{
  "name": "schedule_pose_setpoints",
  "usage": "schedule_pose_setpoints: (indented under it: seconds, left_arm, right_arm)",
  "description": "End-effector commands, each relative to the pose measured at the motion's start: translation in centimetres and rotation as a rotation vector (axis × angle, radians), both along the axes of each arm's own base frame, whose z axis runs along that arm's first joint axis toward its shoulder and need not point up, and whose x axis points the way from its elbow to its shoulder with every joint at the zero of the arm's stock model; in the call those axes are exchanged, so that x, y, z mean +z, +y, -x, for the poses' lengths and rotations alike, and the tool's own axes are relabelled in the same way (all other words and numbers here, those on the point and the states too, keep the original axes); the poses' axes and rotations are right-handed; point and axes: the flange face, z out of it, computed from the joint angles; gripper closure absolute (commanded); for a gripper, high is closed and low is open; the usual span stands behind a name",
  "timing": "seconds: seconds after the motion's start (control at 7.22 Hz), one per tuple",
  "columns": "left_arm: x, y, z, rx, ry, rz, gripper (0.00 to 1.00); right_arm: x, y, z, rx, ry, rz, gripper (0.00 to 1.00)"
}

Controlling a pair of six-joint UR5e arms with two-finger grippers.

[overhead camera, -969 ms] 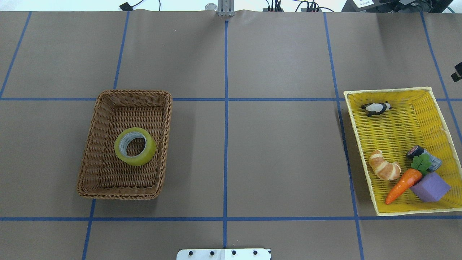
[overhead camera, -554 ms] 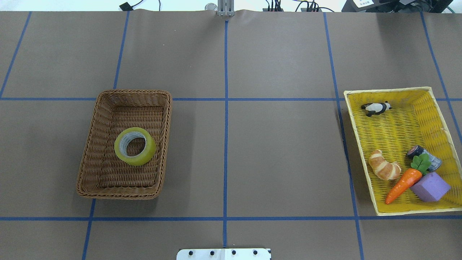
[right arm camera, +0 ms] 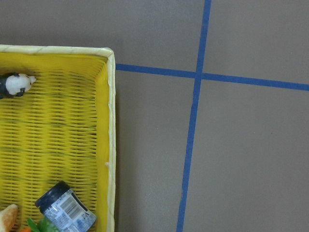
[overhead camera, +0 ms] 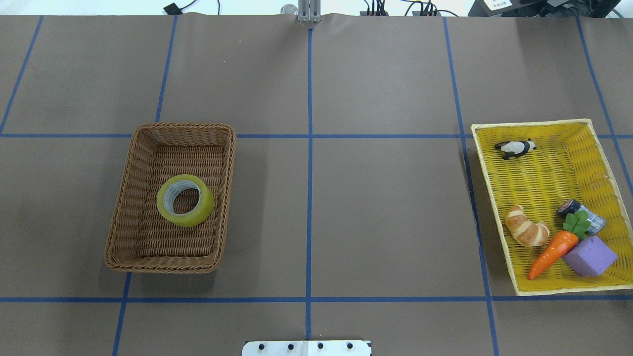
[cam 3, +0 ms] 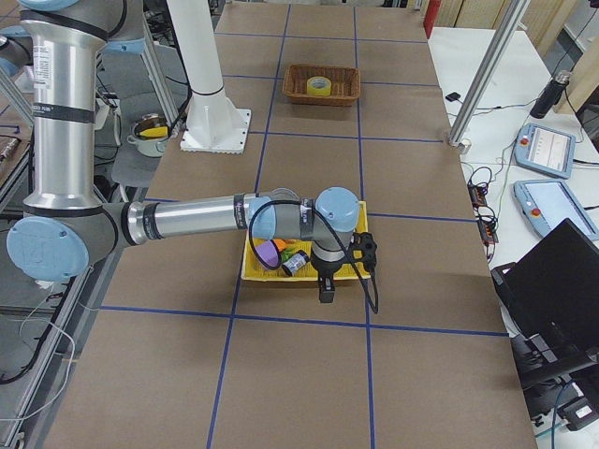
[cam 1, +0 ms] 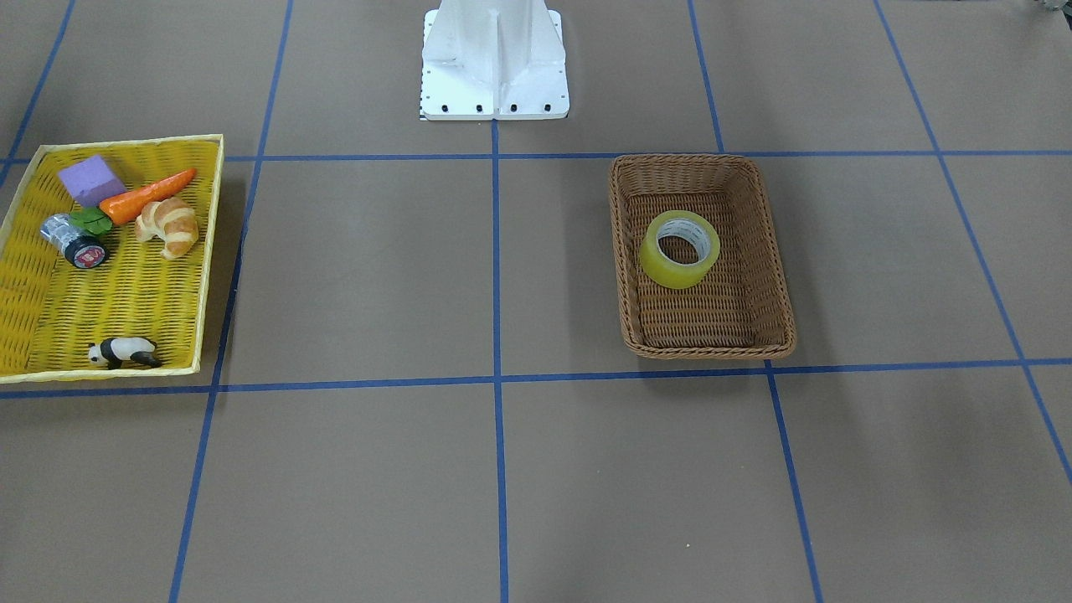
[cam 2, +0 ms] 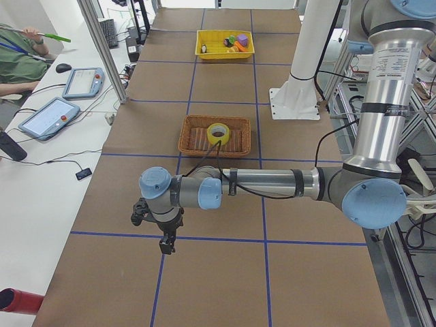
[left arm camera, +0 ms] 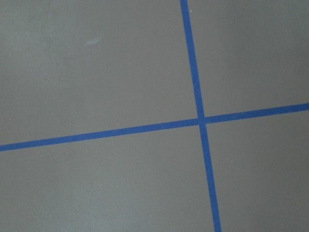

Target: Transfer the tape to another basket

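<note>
Brown wicker basket (overhead camera: pixel 129 198) on the robot's left half holds the tape (overhead camera: pixel 200 211), hole up on the basket floor, nothing gripping it. Left gripper (cam 2: pixel 166 243) is over bare table, well apart from the basket. Right gripper (cam 3: pixel 326 292) is at the yellow tray's (overhead camera: pixel 544 173) outer edge. Jaw opening: can't tell for either, side views only.

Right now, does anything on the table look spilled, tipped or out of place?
Nothing spilled. The tape roll lies in the wicker basket, and only the small can in the yellow tray lies on its side.
</note>
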Motion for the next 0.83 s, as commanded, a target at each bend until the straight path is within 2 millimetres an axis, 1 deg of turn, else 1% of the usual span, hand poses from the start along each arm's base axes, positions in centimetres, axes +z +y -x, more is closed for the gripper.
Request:
schedule_pose_setpoints:
  seconds: [0.0,0.28,0.69]
  left_arm:
    - [-0.48,1.97,0.02,-0.013,0.052,0.003,0.02]
    - [0.0,2.45,0.04,-0.013,0.052,0.013,0.02]
    - [0.06,2.54,0.27,-0.017,0.052,0.012,0.02]
  right_arm:
    - [1.88,-0.52,-0.43,0.007,0.005,0.035,0.0]
    - [2.34,-0.38,-0.71,0.013,0.006,0.046,0.0]
    - [1.91,-0.53,-0.85,0.016,0.005,0.037,0.0]
